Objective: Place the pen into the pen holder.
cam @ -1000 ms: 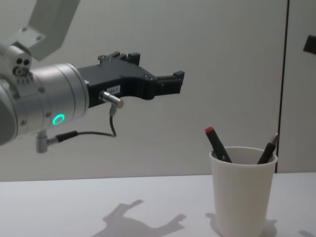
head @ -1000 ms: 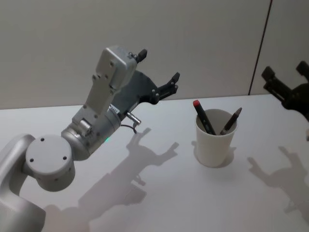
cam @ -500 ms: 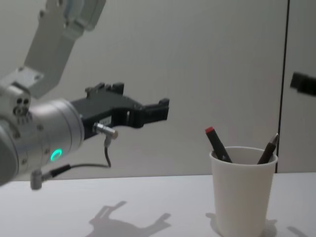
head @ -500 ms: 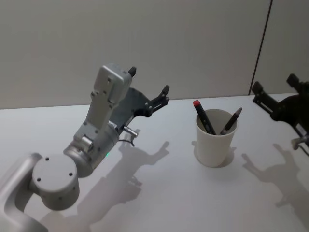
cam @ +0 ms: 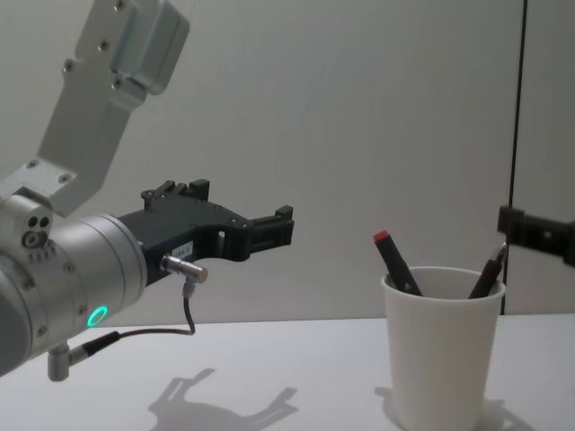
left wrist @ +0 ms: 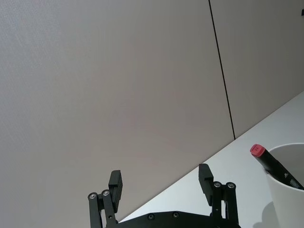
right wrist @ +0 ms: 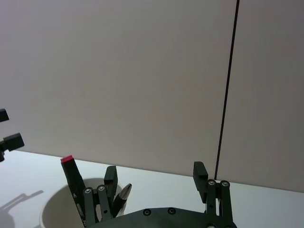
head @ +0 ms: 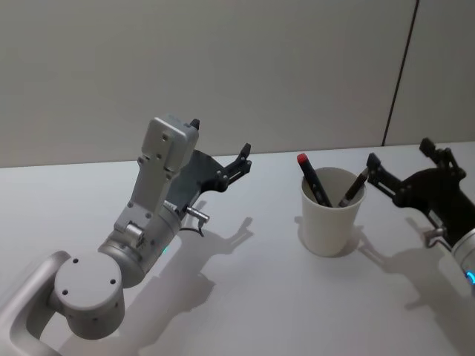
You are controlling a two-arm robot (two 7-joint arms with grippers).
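Two pens, a red-capped black marker (head: 312, 179) and a dark pen (head: 355, 186), lean inside the plain white paper cup (head: 331, 212), suggesting placement is done; left gripper (head: 220, 150) and right gripper (head: 403, 162) flank it, both released and empty.

Two pens (cam: 396, 264) upright in the white pen holder (cam: 440, 346), left tool (cam: 269, 232) well apart.

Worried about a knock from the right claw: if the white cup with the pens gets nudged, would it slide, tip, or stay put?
The pen holder looks like thin paper, so probably light and easily pushed. It narrows toward its base, and two pens lean above its rim, so tipping seems likely. The open right claw hovers just beside it.
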